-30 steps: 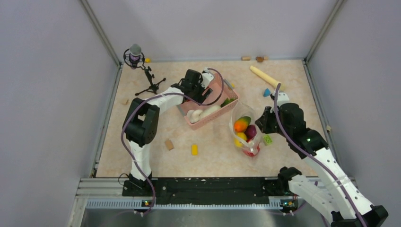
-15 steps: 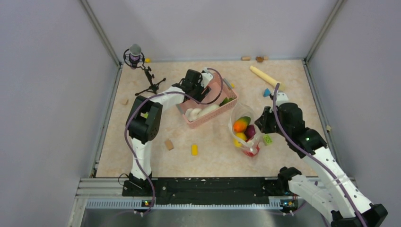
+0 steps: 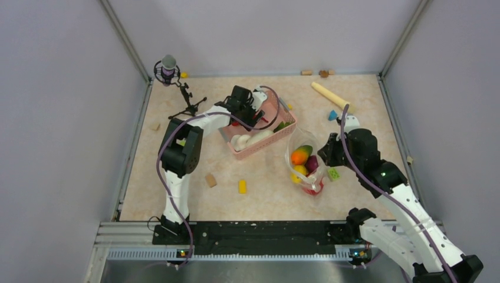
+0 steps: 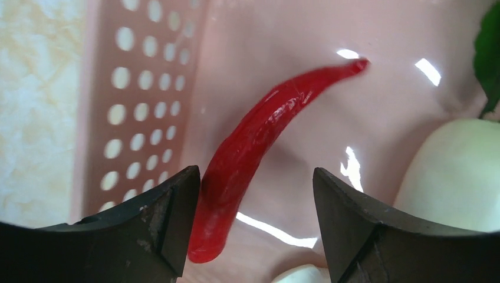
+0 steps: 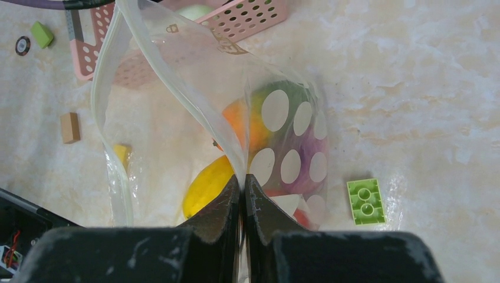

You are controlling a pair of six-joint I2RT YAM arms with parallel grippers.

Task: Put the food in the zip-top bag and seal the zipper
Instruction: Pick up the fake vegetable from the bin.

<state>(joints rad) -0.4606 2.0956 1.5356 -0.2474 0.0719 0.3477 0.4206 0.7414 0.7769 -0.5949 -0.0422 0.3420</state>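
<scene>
Hidden/unclear: in top view the L pincer (image 3: 240, 109) covers most of what lies under it in the basket (image 3: 265, 141). In wrist view the chili (image 4: 259, 127) has its thick end partly behind the L-side finger; contact can't be told. White piece (image 4: 454, 171) is cut off at frame edge, as is a green leaf (image 4: 489, 59). A red item at the bag (image 3: 303, 171) bottom is too obscured to ID.

L pincer (image 4: 255, 183): jaws apart, straddling chili's thick end, inside basket.

R pincer (image 5: 243, 183): jaws together, clamped on bag edge at the seal strip (image 5: 194, 100); mouth gapes.

Materials: chili glossy, curved, tapering. Basket pink plastic w/ round holes. Bag clear, crinkly film, pale oval dots. Inside: orange-green mango (image 5: 250, 127), yellow mango (image 5: 206, 183), purple onion (image 5: 306, 171). Studded green block (image 5: 365, 200) beside bag on marbled beige desk (image 5: 413, 88).

Writing: small print near bag mouth, not legible.
</scene>
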